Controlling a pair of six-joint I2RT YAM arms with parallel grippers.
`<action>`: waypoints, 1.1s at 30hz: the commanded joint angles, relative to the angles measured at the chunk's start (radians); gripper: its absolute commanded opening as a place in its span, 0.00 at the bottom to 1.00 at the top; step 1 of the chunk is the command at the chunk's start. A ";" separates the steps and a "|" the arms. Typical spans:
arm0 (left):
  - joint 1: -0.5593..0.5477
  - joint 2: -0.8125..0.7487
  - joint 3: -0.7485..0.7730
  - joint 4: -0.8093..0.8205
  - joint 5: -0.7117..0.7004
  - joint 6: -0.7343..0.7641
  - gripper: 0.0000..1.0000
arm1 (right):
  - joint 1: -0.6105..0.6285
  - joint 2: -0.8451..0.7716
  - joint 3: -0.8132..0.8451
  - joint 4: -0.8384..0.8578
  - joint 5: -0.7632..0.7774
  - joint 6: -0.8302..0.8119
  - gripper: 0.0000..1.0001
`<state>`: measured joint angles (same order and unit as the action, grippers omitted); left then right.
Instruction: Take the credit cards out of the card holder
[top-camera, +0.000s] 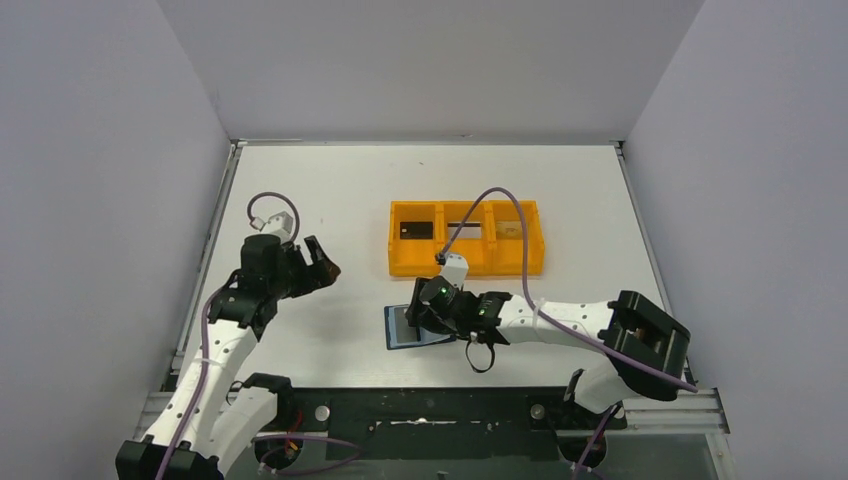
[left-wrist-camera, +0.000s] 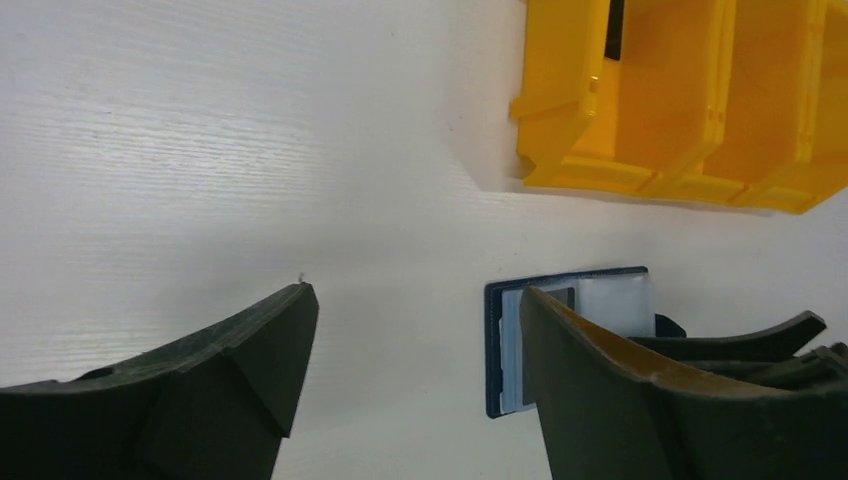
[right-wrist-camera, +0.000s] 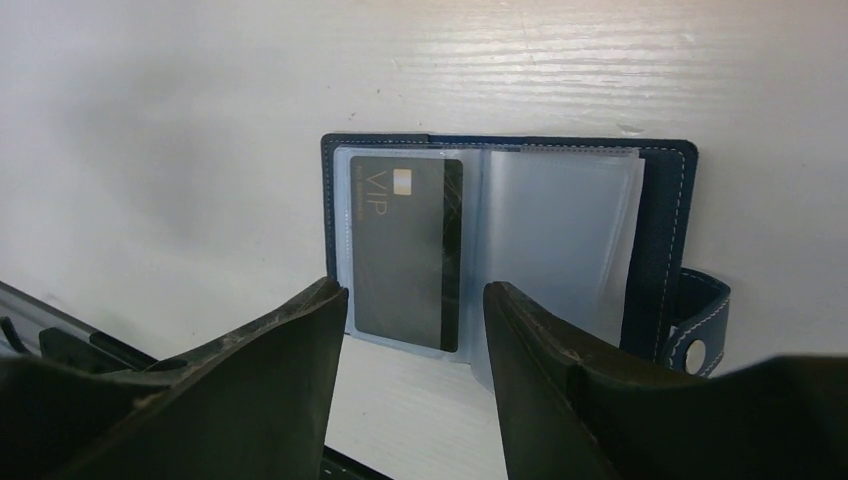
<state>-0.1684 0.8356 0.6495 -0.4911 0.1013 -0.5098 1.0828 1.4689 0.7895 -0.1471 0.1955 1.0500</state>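
The card holder (right-wrist-camera: 660, 250) lies open on the table, navy with clear sleeves and a tab (right-wrist-camera: 700, 335) at its right. A dark grey card (right-wrist-camera: 405, 250) marked VIP sits in the left sleeve; the right sleeve looks empty. My right gripper (right-wrist-camera: 415, 295) is open and empty, its fingertips just at the holder's near edge, either side of the card's lower end. In the top view the right gripper (top-camera: 422, 315) hovers over the holder (top-camera: 397, 330). My left gripper (top-camera: 325, 262) is open and empty, held up to the left; the holder also shows in its view (left-wrist-camera: 620, 300).
An orange three-compartment tray (top-camera: 465, 268) stands just behind the holder, also seen in the left wrist view (left-wrist-camera: 680, 110). A dark card (top-camera: 412, 230) lies in its left compartment and pale flat things in the other two. The table's near edge is close in front of the holder.
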 joint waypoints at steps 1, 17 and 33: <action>-0.002 0.031 0.012 0.092 0.144 0.015 0.70 | 0.009 0.025 0.021 0.015 0.036 0.042 0.51; -0.476 0.216 -0.103 0.275 0.033 -0.289 0.38 | -0.003 0.096 -0.001 0.069 -0.036 0.050 0.32; -0.594 0.450 -0.015 0.286 -0.020 -0.285 0.25 | -0.051 0.095 -0.089 0.169 -0.110 0.092 0.26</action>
<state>-0.7479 1.2785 0.5713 -0.2718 0.1127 -0.7841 1.0416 1.5654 0.7162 -0.0338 0.0856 1.1229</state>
